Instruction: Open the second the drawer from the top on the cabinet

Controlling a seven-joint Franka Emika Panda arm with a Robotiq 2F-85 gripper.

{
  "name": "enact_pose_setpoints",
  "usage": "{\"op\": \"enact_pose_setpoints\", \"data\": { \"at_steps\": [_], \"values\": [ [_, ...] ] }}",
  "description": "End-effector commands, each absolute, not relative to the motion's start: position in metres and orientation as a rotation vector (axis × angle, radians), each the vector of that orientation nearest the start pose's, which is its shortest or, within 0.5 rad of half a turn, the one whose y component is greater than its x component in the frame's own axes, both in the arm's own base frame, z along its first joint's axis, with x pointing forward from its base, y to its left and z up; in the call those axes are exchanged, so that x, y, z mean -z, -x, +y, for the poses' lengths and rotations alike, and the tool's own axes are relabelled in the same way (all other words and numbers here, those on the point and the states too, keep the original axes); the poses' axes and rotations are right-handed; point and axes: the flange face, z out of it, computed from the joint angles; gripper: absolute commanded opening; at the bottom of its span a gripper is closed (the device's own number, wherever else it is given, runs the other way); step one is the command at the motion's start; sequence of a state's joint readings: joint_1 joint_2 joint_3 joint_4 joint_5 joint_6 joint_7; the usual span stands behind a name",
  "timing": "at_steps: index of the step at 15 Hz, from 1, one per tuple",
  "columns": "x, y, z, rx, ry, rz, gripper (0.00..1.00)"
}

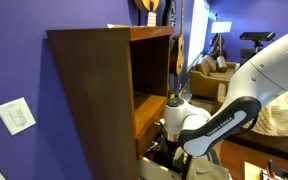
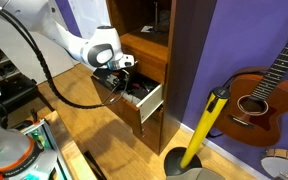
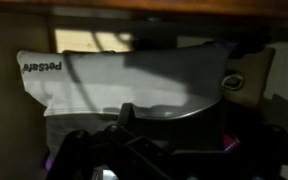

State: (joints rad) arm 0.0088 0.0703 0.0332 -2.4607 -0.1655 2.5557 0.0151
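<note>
Our end effector (image 2: 122,78) hangs with its jaws spread wide and, as far as we can see, grips nothing. Just beneath it lies the drawer (image 2: 149,100), already drawn out of the cabinet (image 2: 144,45) toward the arm, with a white bag (image 3: 114,85) inside. We judge any further pull runs along the slide, away from the cabinet front. The knob is hidden.
</note>
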Motion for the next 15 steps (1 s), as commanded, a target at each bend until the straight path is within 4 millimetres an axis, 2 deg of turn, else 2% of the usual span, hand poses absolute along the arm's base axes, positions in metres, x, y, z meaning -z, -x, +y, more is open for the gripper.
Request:
{"op": "enact_pose_setpoints", "data": {
  "at_steps": [1,6,7,8,9,15],
  "values": [
    [-0.254,-0.483,0.027,0.019,3.250,-0.280,1.00],
    [-0.243,-0.483,0.025,-0.020,3.276,-0.308,1.00],
    [-0.240,-0.482,0.025,-0.027,3.278,-0.313,0.75],
    [-0.238,-0.482,0.024,-0.036,3.281,-0.317,0.74],
    [-0.236,-0.482,0.022,-0.044,3.286,-0.317,0.68],
    [-0.232,-0.483,0.022,-0.060,3.282,-0.316,0.21]
  ]
}}
